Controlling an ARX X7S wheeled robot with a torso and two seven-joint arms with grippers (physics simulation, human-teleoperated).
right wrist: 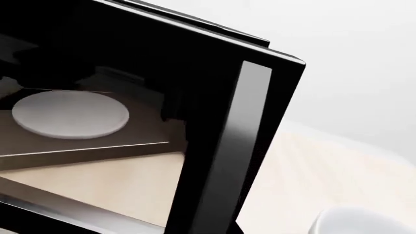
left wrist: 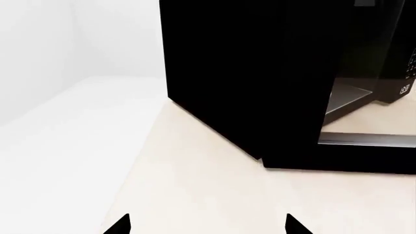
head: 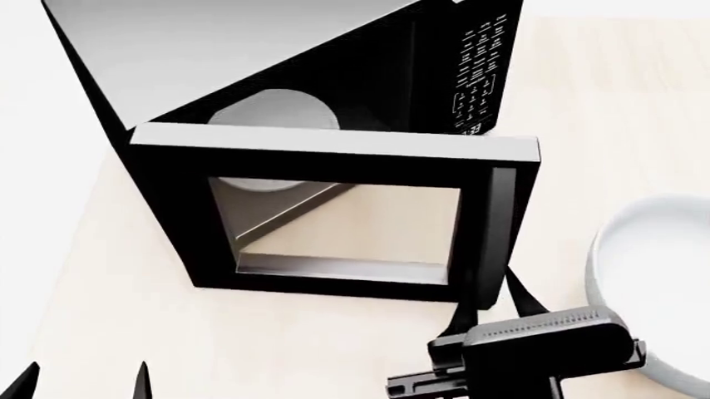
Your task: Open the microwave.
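The microwave (head: pixel 278 50) is a black box with a grey top, standing on a pale counter (head: pixel 133 332). Its glass-windowed door (head: pixel 332 150) is swung wide out toward me. A white turntable (head: pixel 278 112) shows inside, and the button panel (head: pixel 483 66) is at the right. My right gripper (head: pixel 488 291) straddles the door's free handle edge, shut on it; in the right wrist view only one fingertip (right wrist: pixel 240 228) shows beside that edge (right wrist: pixel 227 161). My left gripper (head: pixel 83 382) hangs open over the counter, apart from the microwave's side (left wrist: pixel 247 73).
A large white bowl (head: pixel 666 283) sits on the counter just right of my right gripper, its rim (right wrist: pixel 351 222) also in the right wrist view. A white wall (left wrist: pixel 65 39) lies beyond the counter's left edge.
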